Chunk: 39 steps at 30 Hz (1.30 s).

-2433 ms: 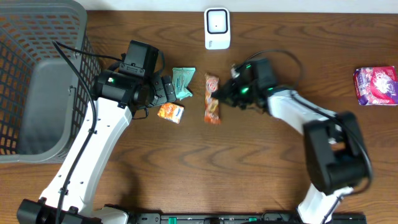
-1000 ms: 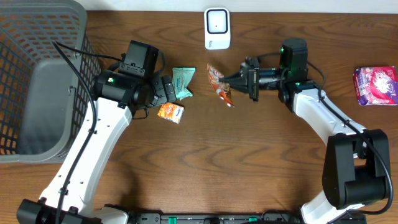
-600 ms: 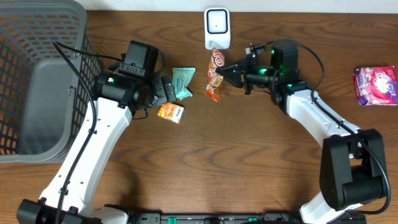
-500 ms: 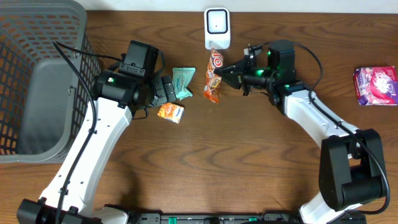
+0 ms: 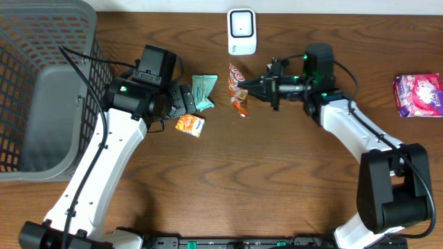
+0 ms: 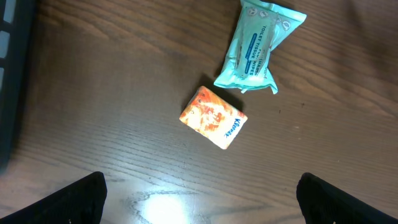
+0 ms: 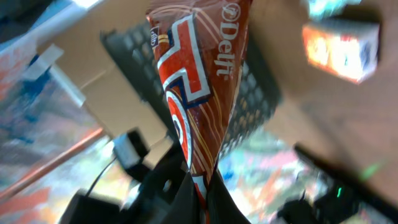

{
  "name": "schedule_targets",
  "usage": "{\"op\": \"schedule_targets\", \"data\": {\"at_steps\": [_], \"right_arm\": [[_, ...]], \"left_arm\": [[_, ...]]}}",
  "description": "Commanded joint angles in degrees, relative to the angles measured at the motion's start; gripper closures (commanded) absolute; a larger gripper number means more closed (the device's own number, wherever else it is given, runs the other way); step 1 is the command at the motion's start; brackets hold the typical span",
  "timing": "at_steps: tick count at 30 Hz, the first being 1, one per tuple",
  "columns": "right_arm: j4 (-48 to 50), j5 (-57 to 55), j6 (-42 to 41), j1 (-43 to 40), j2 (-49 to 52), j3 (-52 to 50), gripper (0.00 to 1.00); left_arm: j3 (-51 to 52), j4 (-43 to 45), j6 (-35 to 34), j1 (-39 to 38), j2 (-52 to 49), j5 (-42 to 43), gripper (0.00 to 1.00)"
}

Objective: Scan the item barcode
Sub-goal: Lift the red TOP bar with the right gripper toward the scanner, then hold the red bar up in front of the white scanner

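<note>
Your right claw [image 5: 255, 88] is clenched on the snack [image 5: 237, 88], pinching one edge of the red-and-orange wrapper between its tips. From overhead, the snack sits just below the scanner [image 5: 241, 31] with a small gap between them. Its upper end is the part nearest the scanner's base. In the right wrist view the snack [image 7: 202, 81] rises from the pinched seam at the bottom of the frame, with the "Delfi" lettering facing the lens and the basket mesh blurred behind it.

Your left claw [image 5: 187, 99] is spread wide and grasps nothing. It hangs over two small packs on the table [image 5: 228, 180]. In the left wrist view its fingers [image 6: 74, 199] show only at the lower corners. The orange pack [image 6: 213, 117] lies flat on the wood above them, touched by neither. The teal wipes [image 6: 258, 45] lie just beside the orange pack, one corner close to it but apart.

You can see the basket [image 5: 41, 83] at the far left. A purple pack [image 5: 417, 95] lies at the far right, well apart from everything else.
</note>
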<state>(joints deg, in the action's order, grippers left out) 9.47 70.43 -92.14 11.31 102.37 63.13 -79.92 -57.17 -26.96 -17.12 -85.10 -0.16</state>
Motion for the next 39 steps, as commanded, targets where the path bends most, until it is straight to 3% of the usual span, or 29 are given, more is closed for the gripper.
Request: {"op": "schedule_targets", "data": {"at_steps": [1,4,12,33,39], "right_arm": [[0.22,14.03,-6.47,-2.03,-0.63,0.09,0.98],[0.15,19.06,-6.73,-3.65,-0.63,0.07,0.98],[1.16,19.02,-10.29,-5.09,-0.70,0.09,0.99],[6.01,18.97,-10.03,-13.05,-0.70,0.09,0.99],[13.66,8.00,-5.05,-12.28,-0.70,0.09,0.99]], "left_arm": [[-0.52,-0.24,0.57,0.17,-0.24,-0.52,0.02],[-0.52,-0.24,0.57,0.17,-0.24,-0.52,0.02],[-0.52,-0.24,0.57,0.17,-0.26,-0.52,0.02],[-0.52,-0.24,0.57,0.17,-0.24,-0.52,0.02],[-0.52,-0.24,0.57,0.17,-0.26,-0.52,0.02]]}}
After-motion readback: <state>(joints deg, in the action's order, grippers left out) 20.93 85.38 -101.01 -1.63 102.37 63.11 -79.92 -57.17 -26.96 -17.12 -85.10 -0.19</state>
